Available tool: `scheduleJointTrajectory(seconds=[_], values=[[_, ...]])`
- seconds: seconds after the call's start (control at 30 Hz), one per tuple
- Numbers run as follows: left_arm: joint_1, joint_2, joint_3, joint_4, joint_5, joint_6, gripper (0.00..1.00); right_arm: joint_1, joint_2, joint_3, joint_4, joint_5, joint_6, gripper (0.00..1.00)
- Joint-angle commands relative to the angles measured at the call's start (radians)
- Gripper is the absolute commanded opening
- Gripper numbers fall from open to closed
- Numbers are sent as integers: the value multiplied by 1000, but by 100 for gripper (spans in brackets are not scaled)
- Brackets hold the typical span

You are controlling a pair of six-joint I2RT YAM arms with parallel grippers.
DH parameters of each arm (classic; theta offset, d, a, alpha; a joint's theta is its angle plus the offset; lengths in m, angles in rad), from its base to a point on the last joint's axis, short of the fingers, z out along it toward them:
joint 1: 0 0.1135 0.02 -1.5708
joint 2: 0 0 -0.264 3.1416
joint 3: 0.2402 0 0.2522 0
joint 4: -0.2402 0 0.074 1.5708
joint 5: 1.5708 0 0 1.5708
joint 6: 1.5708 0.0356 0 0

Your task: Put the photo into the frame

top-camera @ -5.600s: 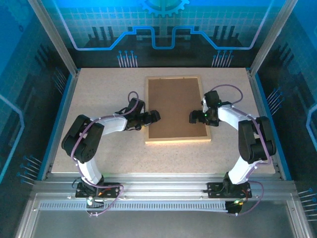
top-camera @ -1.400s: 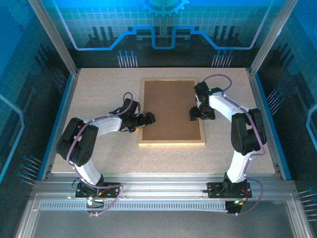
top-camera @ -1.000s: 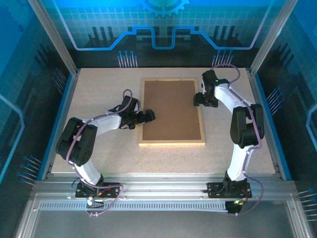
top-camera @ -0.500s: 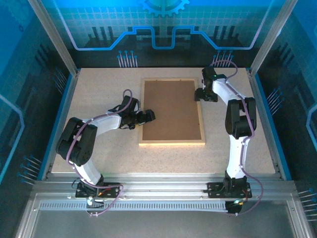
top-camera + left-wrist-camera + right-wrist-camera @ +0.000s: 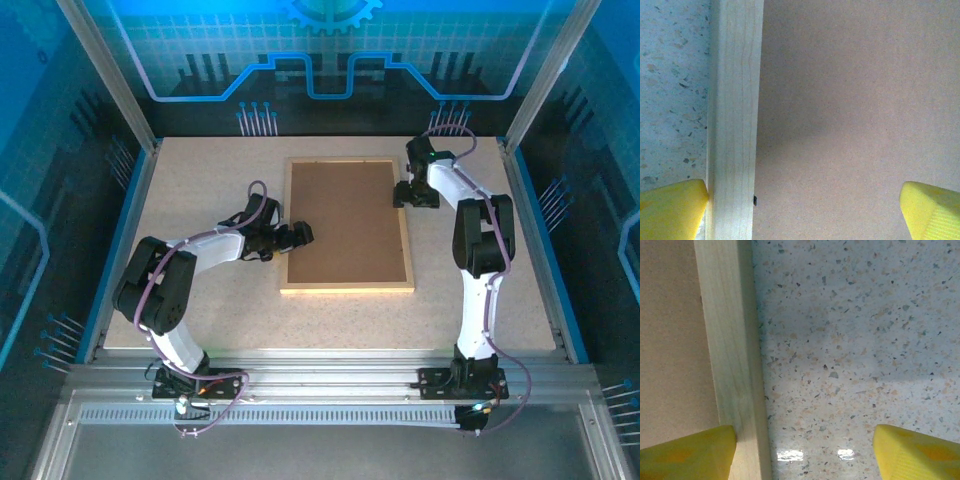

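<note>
The frame [image 5: 346, 287] of light wooden rails lies flat mid-table, its opening covered by a plain brown backing board [image 5: 345, 220]. The photo is hidden. My left gripper [image 5: 303, 236] is open at the frame's left rail. In the left wrist view the rail [image 5: 735, 120] runs between the yellow fingertips [image 5: 670, 210], one over the table and the other over the board [image 5: 855, 100]. My right gripper [image 5: 403, 193] is open at the upper right rail [image 5: 730, 340]. One of its fingertips [image 5: 685, 452] is over the rail's inner edge and the other over the table.
The speckled tabletop [image 5: 200, 180] surrounds the frame, with bare room at left, right and in front. Blue side walls and metal posts [image 5: 110, 75] bound the table. Both arm bases [image 5: 190, 380] sit at the near edge.
The frame has shifted a little left since the earliest frame. My right gripper moved along the right rail toward the far corner. The left arm has stayed put over the last second.
</note>
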Motion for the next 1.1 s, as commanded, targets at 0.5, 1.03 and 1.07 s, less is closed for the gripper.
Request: scheduleJointTrajectory(seconds=[0.5, 1.03, 1.07], values=[[3, 2, -15, 15, 36, 2, 99, 16, 18, 10, -55, 37, -5, 75], [4, 8, -6, 16, 43, 2, 99, 19, -41, -36, -53, 20, -1, 74], [4, 9, -6, 16, 42, 2, 99, 20, -47, -41, -50, 21, 0, 75]])
